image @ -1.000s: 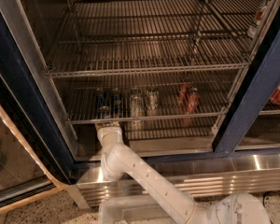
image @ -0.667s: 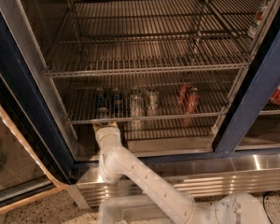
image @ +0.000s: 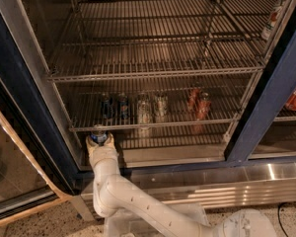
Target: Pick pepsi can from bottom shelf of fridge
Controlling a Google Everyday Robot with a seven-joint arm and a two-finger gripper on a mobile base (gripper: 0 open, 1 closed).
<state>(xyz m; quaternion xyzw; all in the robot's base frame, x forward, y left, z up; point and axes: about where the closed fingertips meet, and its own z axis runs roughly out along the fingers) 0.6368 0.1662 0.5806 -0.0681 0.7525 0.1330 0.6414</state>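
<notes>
My gripper (image: 99, 141) is at the front left corner of the fridge (image: 19, 107), just under the front rail of the rack that holds the cans. It is shut on the pepsi can (image: 98, 134), a small blue can whose silver top shows above the fingers. The bottom shelf (image: 172, 142) is the lowest wire rack, to the right of the gripper. My white arm (image: 138, 206) reaches up to it from the lower middle.
On the rack above stand two dark blue cans (image: 113, 107), two silvery-pale cans (image: 152, 110) and two red cans (image: 198, 102). Larger wire racks (image: 153, 58) sit higher. A dark blue frame post (image: 266, 107) is at the right, a steel kick plate (image: 227, 181) below, and the glass door (image: 15, 172) at the left.
The gripper has shifted a little to the left and toward the fridge front. The blue can's top now shows in it. The cans on the rack have not moved.
</notes>
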